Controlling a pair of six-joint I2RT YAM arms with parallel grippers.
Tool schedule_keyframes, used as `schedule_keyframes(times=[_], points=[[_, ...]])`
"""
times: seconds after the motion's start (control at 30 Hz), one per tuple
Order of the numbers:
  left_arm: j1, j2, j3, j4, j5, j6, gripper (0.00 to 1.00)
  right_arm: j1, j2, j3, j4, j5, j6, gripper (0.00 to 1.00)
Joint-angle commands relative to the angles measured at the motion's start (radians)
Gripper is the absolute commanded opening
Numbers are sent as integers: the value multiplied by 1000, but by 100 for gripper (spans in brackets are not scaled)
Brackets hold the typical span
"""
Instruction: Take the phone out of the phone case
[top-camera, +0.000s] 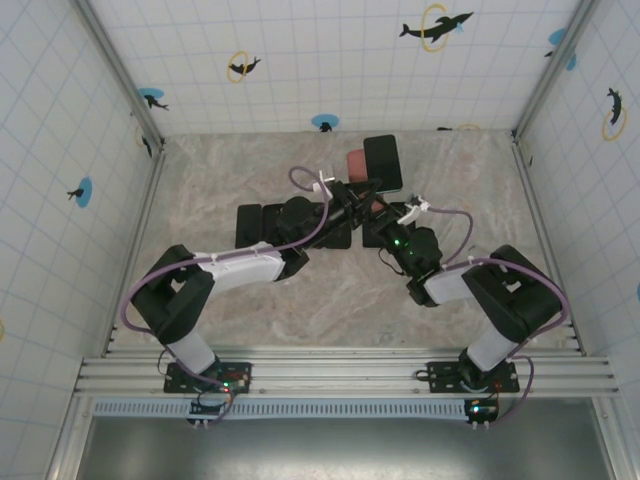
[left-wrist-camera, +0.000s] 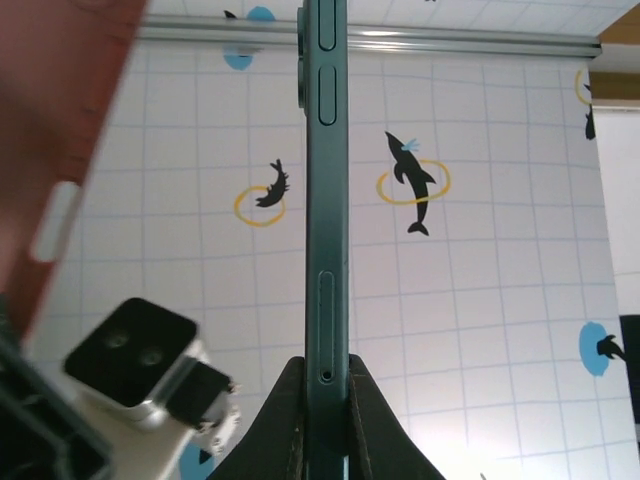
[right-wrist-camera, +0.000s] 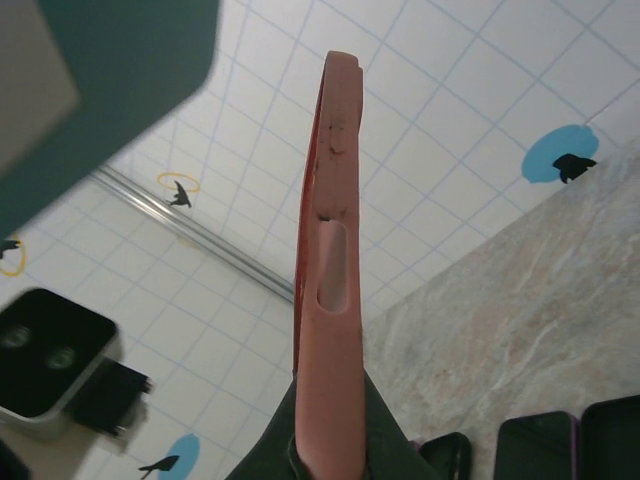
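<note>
A teal phone (left-wrist-camera: 326, 200) stands edge-on, out of its case, with my left gripper (left-wrist-camera: 327, 365) shut on its lower end. In the top view the phone (top-camera: 383, 161) shows its dark face, held above the table's far middle. My left gripper (top-camera: 370, 188) is just below it. Beside it is the pink-red case (top-camera: 354, 162), empty and apart from the phone. My right gripper (right-wrist-camera: 330, 385) is shut on the case's (right-wrist-camera: 330, 250) lower edge, its side cut-out facing the camera. In the right wrist view the blurred teal phone (right-wrist-camera: 110, 80) sits at the top left.
Several dark phones or cases lie flat on the marble table (top-camera: 230, 290): some (top-camera: 260, 225) under and beside the left arm, others (right-wrist-camera: 540, 445) near the right gripper. The two wrists cross close together mid-table. Tiled walls enclose the table on three sides.
</note>
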Motion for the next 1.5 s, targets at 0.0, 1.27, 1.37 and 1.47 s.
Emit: schedule_keyframes(times=[0.0,1.27,1.37,1.47], points=[[-3,-2,60,95,20,-3,0,4,14,27,54,39,-44,0],[-63,483,458,-219,108,121,0,-793,-609,13,-1063,-277,-462,0],[-80,538,512,-242,96,114,0,-818,-610,11,-1063,-302,-458,0],[-94,588,549,-238,82,85,0,-830,-611,8,-1063,-314,-454,0]])
